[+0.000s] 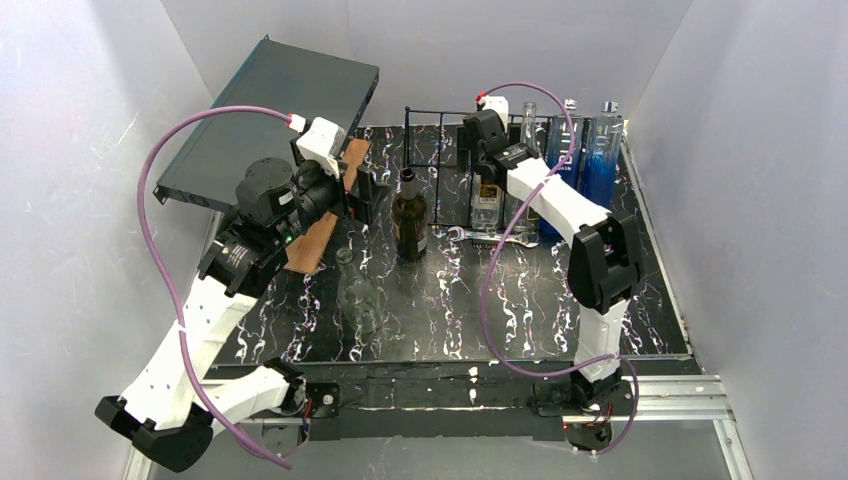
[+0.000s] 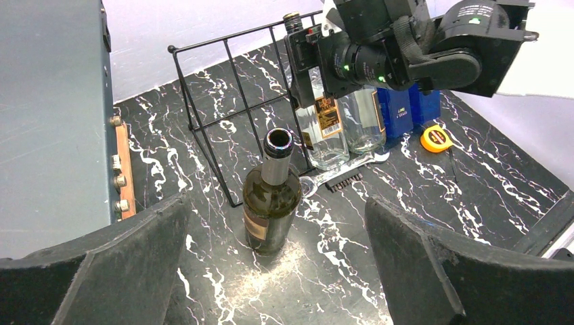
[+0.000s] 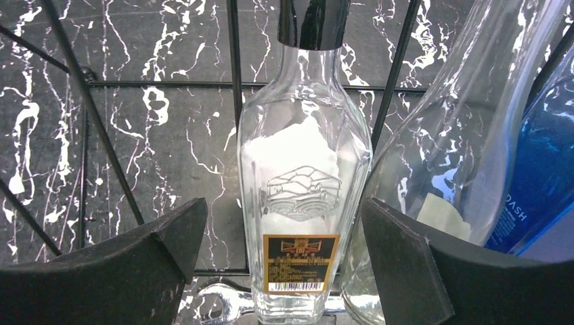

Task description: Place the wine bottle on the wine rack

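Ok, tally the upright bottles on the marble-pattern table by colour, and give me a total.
Dark olive-brown glass wine bottle: 1
Clear glass bottles: 3
Blue glass bottles: 2
Total: 6

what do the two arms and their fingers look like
The left arm and right arm both have white link shells with black joint housings. A purple cable ending in a white plug loops along each. The fingers are broad matte black wedges. A small green light glows near the left wrist.
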`<state>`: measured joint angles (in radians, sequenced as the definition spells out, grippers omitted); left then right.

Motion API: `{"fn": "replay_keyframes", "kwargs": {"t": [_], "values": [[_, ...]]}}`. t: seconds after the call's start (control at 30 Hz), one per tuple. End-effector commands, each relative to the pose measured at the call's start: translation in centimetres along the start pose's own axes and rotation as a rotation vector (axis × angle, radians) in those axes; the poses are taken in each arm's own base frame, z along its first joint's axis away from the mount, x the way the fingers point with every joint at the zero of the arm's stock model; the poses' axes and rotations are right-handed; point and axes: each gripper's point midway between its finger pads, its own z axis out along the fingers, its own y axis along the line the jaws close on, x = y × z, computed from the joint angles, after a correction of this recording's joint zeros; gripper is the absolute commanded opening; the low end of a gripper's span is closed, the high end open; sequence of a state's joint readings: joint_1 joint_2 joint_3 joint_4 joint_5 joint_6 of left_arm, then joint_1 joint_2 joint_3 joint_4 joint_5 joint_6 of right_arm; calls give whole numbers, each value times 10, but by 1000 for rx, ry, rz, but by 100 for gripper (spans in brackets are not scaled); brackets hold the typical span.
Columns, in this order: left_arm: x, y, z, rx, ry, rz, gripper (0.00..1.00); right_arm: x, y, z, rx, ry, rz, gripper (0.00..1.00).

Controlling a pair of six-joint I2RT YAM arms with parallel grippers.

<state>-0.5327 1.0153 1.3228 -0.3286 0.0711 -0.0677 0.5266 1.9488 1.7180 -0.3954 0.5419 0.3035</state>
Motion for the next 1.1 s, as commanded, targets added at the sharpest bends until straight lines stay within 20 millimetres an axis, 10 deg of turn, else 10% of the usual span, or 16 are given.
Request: {"fn": "replay_keyframes", "kwargs": {"t": [0.0,0.2,0.63,1.07], "values": [[-13,-5,-8,18,-47,5,99,-17,-4,-30,-29,-45,-11,94],[-13,-7,-8,26,-48,-1,99,-9,14,-65,-205,-68,-53,94],[-14,-7,-9,27,-53,-3,99,73,91,-147,-701,-142,-269,94],[-12,-7,-7,28,-47,-3,99,68,145,-185,-820,-290,-169,99]]}}
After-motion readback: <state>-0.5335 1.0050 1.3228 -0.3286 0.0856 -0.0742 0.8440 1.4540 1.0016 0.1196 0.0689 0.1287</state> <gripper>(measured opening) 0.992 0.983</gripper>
